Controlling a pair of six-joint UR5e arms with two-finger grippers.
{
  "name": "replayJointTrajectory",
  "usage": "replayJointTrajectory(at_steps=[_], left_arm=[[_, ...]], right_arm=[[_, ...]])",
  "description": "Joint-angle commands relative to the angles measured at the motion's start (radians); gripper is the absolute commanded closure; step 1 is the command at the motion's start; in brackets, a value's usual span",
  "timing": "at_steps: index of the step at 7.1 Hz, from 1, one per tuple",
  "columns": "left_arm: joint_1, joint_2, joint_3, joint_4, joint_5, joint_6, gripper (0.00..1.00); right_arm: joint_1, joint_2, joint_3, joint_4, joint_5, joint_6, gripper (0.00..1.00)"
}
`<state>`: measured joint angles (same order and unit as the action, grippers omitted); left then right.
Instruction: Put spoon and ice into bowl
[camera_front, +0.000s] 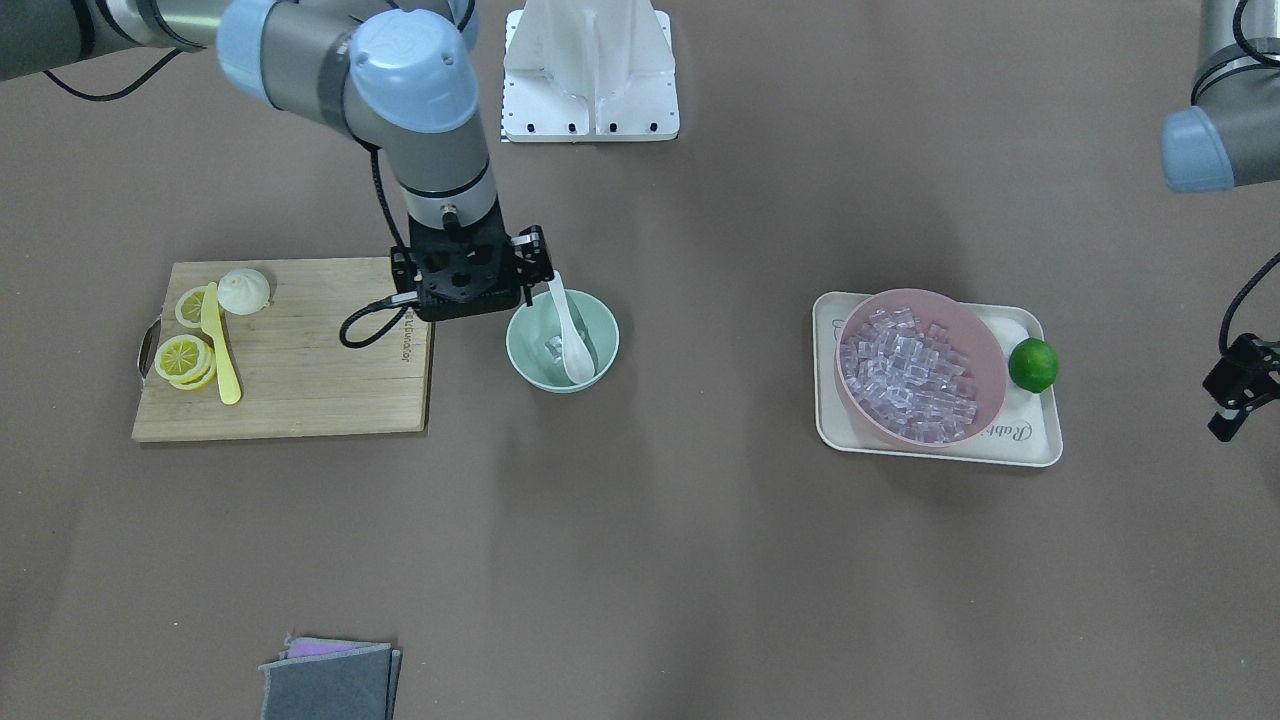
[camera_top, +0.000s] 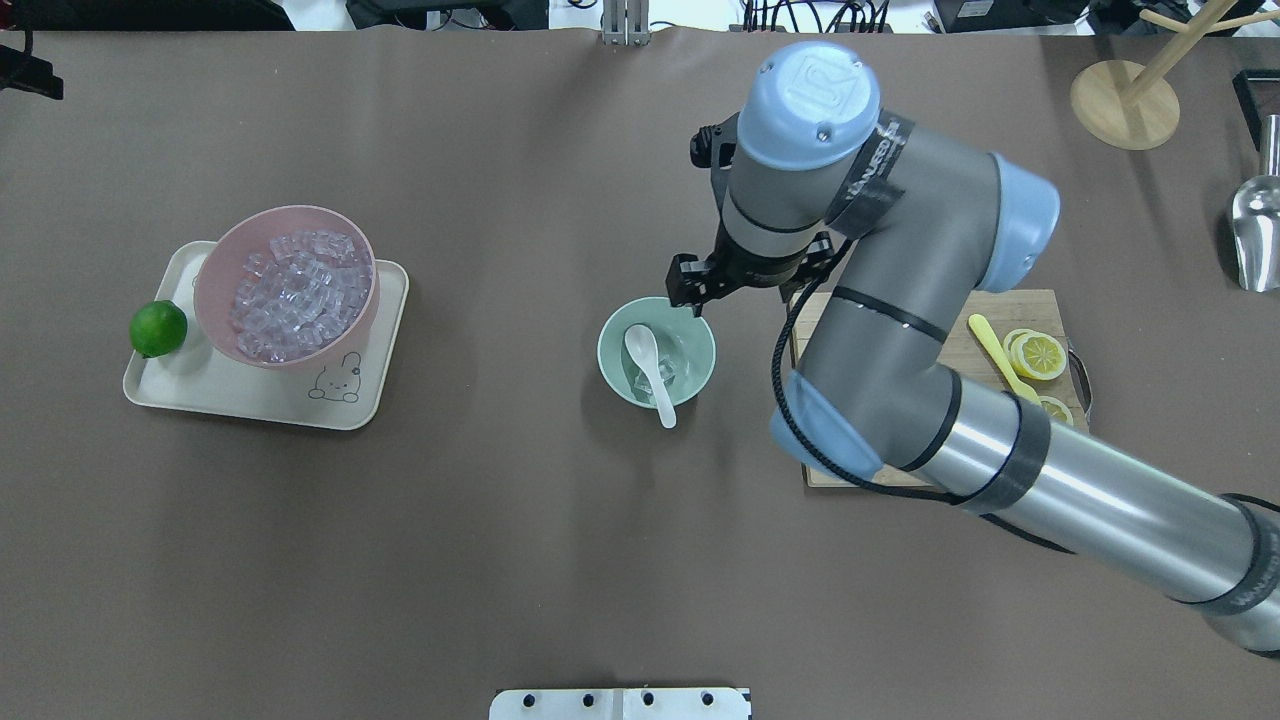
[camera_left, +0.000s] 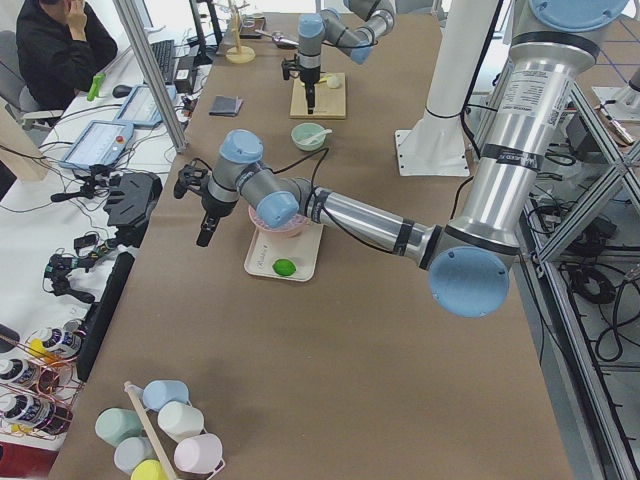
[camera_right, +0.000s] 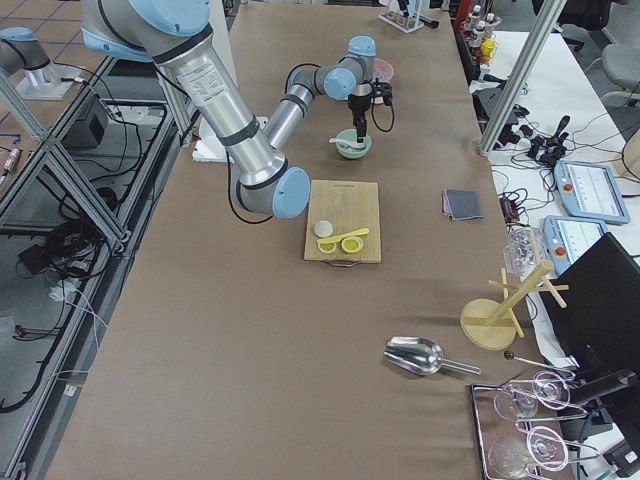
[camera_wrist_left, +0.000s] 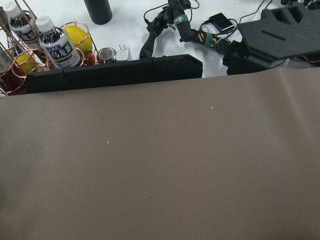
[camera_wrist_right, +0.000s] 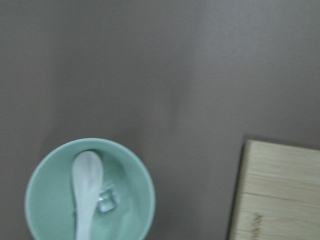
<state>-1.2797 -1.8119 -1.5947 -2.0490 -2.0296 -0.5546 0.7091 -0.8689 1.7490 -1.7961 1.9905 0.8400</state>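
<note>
The mint-green bowl (camera_front: 514, 345) stands mid-table, and also shows in the overhead view (camera_top: 702, 352) and the right wrist view (camera_wrist_right: 47, 200). The white spoon (camera_front: 570, 330) lies in it, scoop down and handle leaning over the rim. One clear ice cube (camera_wrist_right: 106, 200) lies beside the scoop. My right gripper (camera_front: 470, 285) hovers above the bowl's edge, empty, and its jaws look apart. More ice (camera_front: 910, 375) fills the pink bowl. My left gripper (camera_front: 1235, 395) hangs beyond the tray at the table's edge. It is open.
The pink bowl sits on a cream tray (camera_front: 1030, 445) with a lime (camera_front: 1033, 365). A wooden cutting board (camera_front: 300, 380) beside the mint bowl holds a yellow knife (camera_front: 222, 350) and lemon slices (camera_front: 183, 358). Folded grey cloths (camera_front: 330, 680) lie at the operators' edge.
</note>
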Motion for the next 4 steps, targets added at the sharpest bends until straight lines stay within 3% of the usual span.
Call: replayJointTrajectory(at_steps=[1, 2, 4], left_arm=[[-0.003, 0.023, 0.025, 0.001, -0.009, 0.085, 0.02], [-0.007, 0.051, 0.022, 0.001, -0.014, 0.099, 0.02], [-0.042, 0.106, 0.021, -0.008, -0.018, 0.171, 0.02]], right_arm=[[0.212, -0.176, 0.102, -0.046, 0.164, -0.317, 0.00], [0.296, -0.279, 0.150, -0.046, 0.191, -0.490, 0.00], [0.447, -0.442, 0.159, -0.035, 0.209, -0.786, 0.00]])
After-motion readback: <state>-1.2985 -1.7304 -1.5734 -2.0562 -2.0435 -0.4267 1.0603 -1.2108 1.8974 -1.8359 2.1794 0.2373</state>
